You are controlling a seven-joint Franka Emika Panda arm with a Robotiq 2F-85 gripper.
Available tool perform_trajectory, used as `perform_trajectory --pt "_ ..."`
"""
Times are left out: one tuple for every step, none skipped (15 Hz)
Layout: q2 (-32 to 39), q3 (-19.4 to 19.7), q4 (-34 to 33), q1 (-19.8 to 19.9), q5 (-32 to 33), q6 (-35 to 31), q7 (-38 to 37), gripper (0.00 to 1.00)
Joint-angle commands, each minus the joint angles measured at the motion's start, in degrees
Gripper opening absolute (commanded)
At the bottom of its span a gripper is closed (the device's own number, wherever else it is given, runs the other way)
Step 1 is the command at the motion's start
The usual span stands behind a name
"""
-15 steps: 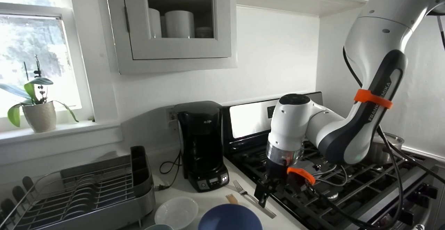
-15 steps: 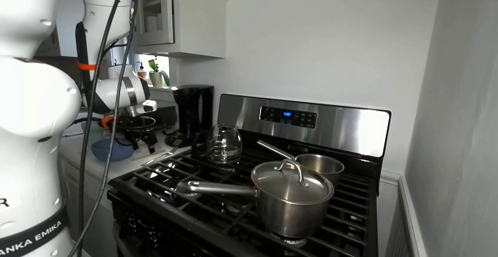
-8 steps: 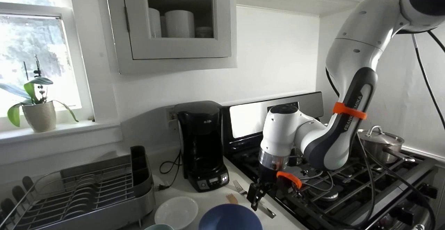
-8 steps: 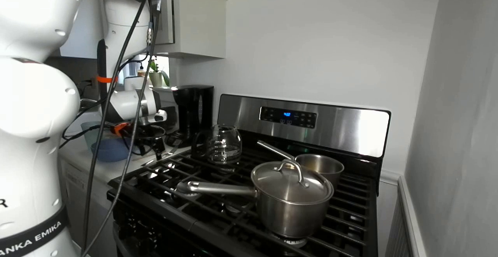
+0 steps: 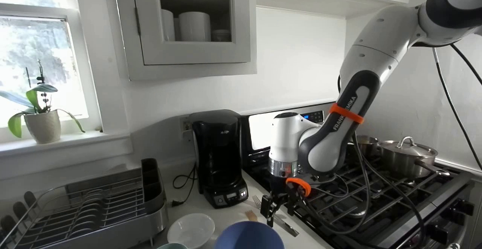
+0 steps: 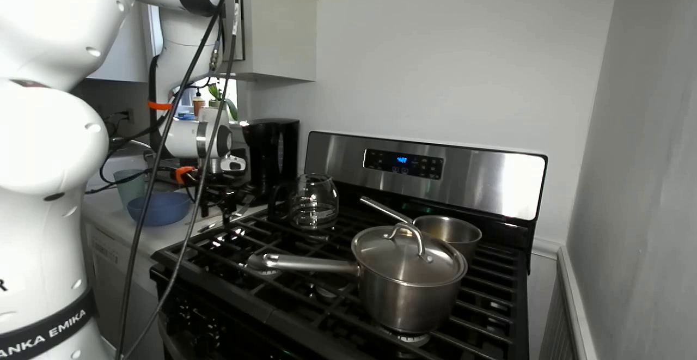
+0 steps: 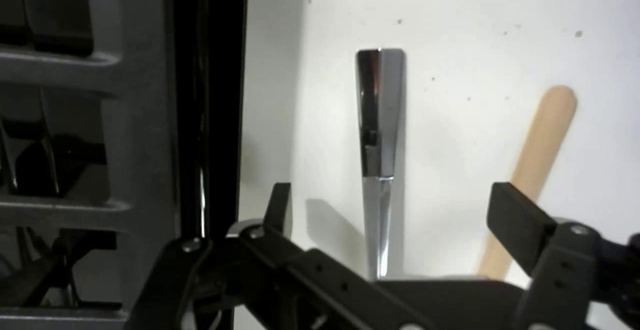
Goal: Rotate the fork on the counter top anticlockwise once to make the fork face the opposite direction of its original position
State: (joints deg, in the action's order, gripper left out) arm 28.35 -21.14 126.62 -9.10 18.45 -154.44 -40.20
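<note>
Straddling a metal fork [image 7: 380,115], the gripper [image 7: 394,210] grasps nothing, its jaws parted wide, presumably to pinch the slim metal squarely before an anticlockwise turn; the wrist [image 5: 283,168] points down, likely to keep that turn flat. The fork lies on the white counter top [image 7: 455,145], near the stove [image 7: 145,150] and between the jaws in the wrist view, its handle end reaching beyond them, while a wooden utensil [image 7: 542,140] is partly hidden by the jaw away from the stove

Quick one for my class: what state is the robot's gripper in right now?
Gripper: open, jaws wide apart, holding nothing; the fork shows between them in the wrist view.
</note>
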Motion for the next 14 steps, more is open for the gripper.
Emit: perform_trajectory --pt "0.7 4.7 -7.4 -5.0 -11.0 10.5 6.8 1.0" --pt "1.1 6.2 -9.3 -6.2 -12.0 12.7 7.3 1.0" --pt "1.6 7.3 -11.2 -7.2 -13.1 15.2 7.6 1.0" --pt "1.9 8.5 -12.6 -8.1 -13.5 17.1 7.6 1.0" --pt "2.4 9.3 -13.9 -8.8 -13.9 18.7 7.8 1.0" --pt "2.8 9.9 -14.9 -9.3 -14.1 19.8 7.9 1.0" --pt "3.2 10.4 -15.9 -9.7 -14.3 20.8 8.1 1.0" --pt "3.5 10.8 -16.5 -10.0 -14.7 21.5 8.1 1.0" --pt "3.9 11.1 -17.2 -10.3 -14.9 22.0 8.1 1.0" --pt "4.2 11.1 -17.7 -10.3 -15.6 22.5 8.4 1.0" --pt "4.4 11.3 -18.0 -10.5 -15.7 22.7 8.4 1.0" --pt "4.7 11.4 -18.3 -10.5 -16.2 22.7 8.7 1.0" --pt "4.9 11.5 -18.5 -10.6 -16.4 22.3 8.5 1.0" --pt "4.7 11.7 -18.0 -10.8 -16.7 20.3 7.6 1.0"
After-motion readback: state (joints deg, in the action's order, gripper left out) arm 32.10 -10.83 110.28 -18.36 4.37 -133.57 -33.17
